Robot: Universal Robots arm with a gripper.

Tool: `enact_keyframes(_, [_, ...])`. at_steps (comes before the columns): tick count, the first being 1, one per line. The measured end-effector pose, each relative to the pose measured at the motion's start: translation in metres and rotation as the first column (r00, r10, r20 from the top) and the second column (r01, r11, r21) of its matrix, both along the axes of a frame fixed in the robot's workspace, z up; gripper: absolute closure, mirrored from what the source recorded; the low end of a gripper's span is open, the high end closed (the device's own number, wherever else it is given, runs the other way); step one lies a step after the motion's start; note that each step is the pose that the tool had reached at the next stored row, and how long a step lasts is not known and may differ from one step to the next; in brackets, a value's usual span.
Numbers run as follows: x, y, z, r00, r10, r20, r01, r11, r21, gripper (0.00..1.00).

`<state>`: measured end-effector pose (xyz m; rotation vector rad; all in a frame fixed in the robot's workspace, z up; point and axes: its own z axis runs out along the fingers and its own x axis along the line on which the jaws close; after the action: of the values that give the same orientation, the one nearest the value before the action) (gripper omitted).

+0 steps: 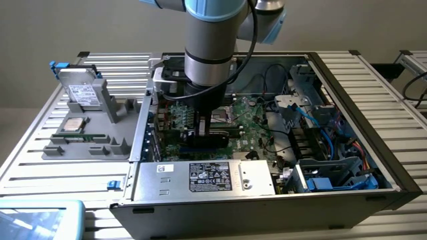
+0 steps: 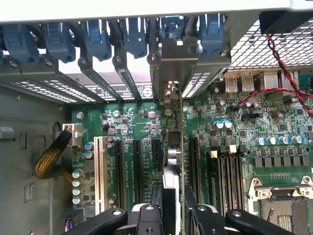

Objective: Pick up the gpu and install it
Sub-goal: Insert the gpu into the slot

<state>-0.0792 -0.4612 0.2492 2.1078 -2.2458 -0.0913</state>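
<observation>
My gripper (image 2: 173, 215) reaches down into the open computer case (image 1: 373, 150) and is shut on the gpu (image 2: 172, 147). I see the card edge-on between the two black fingers (image 2: 155, 215), standing upright over the green motherboard (image 2: 137, 122). Its metal bracket (image 2: 178, 54) sits at the rear slot openings under the blue clips. The card's lower edge lines up along the black expansion slots (image 2: 137, 166); whether it is seated I cannot tell. In the exterior view the gripper (image 1: 205, 131) and the dark gpu (image 1: 223, 132) are low over the motherboard (image 1: 250, 122).
A grey parts tray (image 1: 87, 145) at the exterior view's left holds a silver hard drive (image 1: 81, 92) standing upright. The power supply (image 1: 207, 177) lies along the case's near edge. Blue and black cables (image 1: 313, 125) and a drive cage crowd the right side. A braided cable (image 2: 49, 159) lies beside the slots.
</observation>
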Motion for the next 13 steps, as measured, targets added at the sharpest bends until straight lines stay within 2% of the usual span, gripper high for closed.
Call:
enact_keyframes(5, [-0.0001, 0.0017, 0.0001, 0.9999, 0.014, 0.0000, -0.014, 0.9999, -0.0007, 0.72])
enact_keyframes(13, [-0.0001, 0.0020, 0.0000, 0.9998, 0.017, 0.0001, -0.017, 0.9998, -0.0009, 0.72])
